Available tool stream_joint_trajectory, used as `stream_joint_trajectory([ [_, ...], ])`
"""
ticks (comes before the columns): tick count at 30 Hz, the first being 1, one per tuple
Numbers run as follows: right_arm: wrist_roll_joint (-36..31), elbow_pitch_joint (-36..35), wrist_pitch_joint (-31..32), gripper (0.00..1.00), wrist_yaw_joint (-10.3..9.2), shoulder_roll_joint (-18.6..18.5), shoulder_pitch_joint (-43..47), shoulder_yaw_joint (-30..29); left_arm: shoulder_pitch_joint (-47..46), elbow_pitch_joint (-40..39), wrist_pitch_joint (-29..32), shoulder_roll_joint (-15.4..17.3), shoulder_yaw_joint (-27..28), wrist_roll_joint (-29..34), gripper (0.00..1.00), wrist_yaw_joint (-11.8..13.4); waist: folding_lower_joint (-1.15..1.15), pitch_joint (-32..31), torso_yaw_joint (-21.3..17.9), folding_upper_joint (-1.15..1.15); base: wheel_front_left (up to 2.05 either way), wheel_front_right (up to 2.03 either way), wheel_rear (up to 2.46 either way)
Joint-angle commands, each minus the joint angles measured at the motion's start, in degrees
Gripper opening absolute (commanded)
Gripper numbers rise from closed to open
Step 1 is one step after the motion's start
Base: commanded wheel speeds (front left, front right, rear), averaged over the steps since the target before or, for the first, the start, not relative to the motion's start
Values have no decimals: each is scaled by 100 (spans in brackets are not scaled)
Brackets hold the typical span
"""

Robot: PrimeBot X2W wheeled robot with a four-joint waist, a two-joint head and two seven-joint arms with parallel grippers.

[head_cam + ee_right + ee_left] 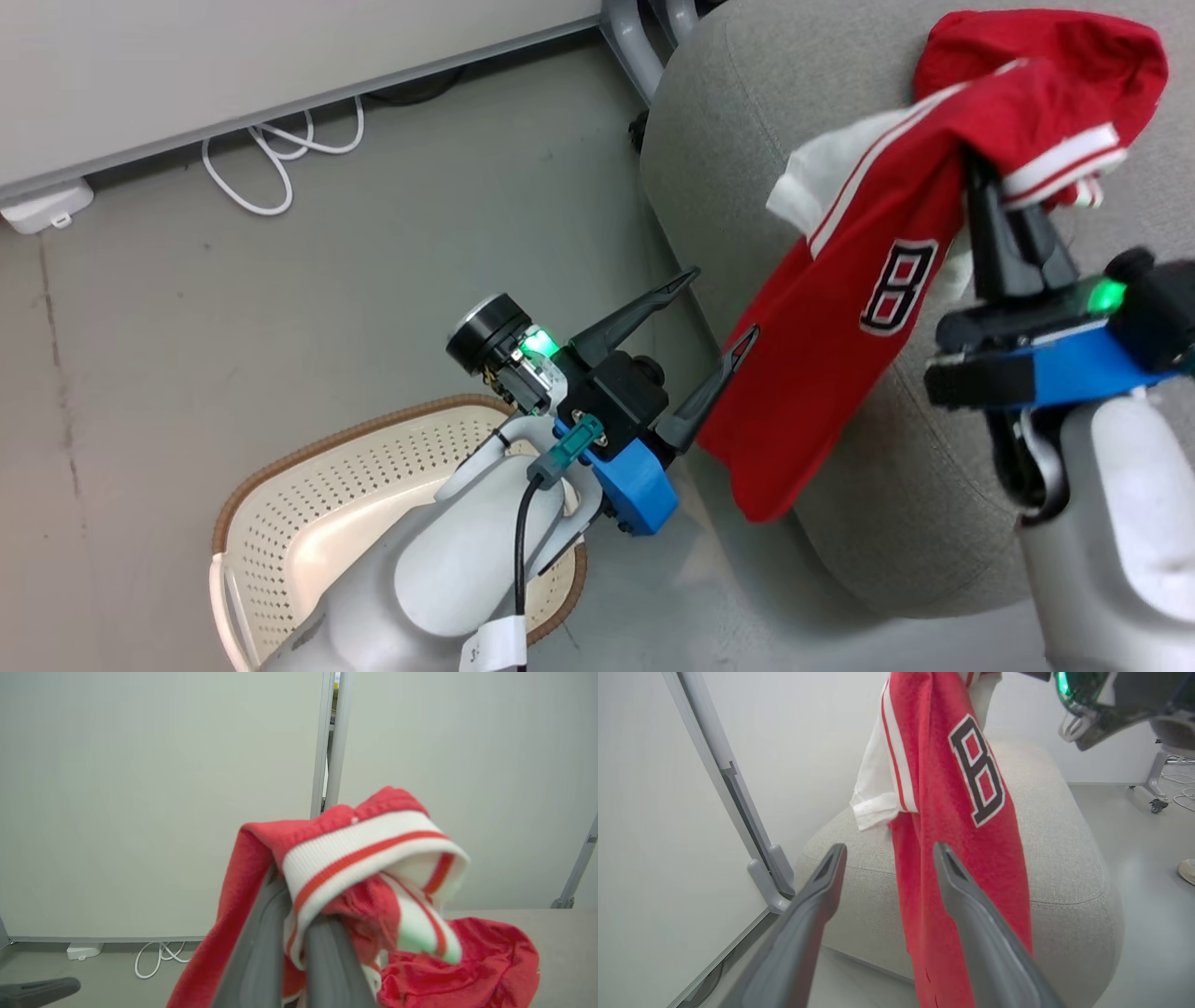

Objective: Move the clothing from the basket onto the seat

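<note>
Clothing [840, 308] clamped in right fingers [994, 243], hanging over seat [738, 121]; left fingers [635, 313] wide apart, empty.

Smooth grey floor [355, 308], scuffed in places. 2 pale partition panels [140, 788] stand along it, joined by a grey metal post [331, 742]. A white cable [280, 159] loops beside a small white box [45, 207] at the panel's foot

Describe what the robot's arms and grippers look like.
The left gripper and right gripper each have two long dark tapering fingers, a blue mount and a green light. The forearms are pale grey shells; the left one carries a black cable with a teal plug and white tag.
</note>
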Motion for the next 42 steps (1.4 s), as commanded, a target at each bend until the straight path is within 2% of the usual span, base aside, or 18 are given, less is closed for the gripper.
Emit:
stream_joint_trajectory([
  [1, -10, -70, -23, 0, 1, -50, -294, -62, -116, -23, -17, 53, 41, 44, 100, -12, 0, 218, 56, 0, 0, 0, 0],
  [8, 9, -324, -23, 0, 1, -454, -1928, -987, -608, -58, 25, 181, -19, 196, 100, -24, 0, 1150, 228, 0, 0, 0, 0],
  [15, -8, -267, -22, 0, 1, -1400, -3414, -2086, -1059, -190, 115, 317, -76, 330, 100, -34, 0, 1996, 330, 0, 0, 0, 0],
  [19, -109, 95, -22, 0, 1, -2042, -3776, -2441, -1239, -259, 155, 364, -100, 370, 100, -37, 0, 2315, 356, 0, 0, 0, 0],
  [23, -190, 544, -22, 0, 1, -2413, -3622, -2750, -1336, -309, 164, 366, -130, 384, 100, -23, 0, 2519, 369, 0, 0, 0, 0],
  [31, -350, 1218, -23, 0, 0, -2229, -2883, -2896, -1404, -347, 139, 437, -150, 370, 100, 1, 0, 2647, 322, 0, 0, 0, 0],
  [42, -470, 2403, -22, 0, 0, -1649, -2284, -2904, -1470, -369, 113, 478, -251, 326, 100, -13, 0, 2669, 381, 0, 0, 0, 0],
])
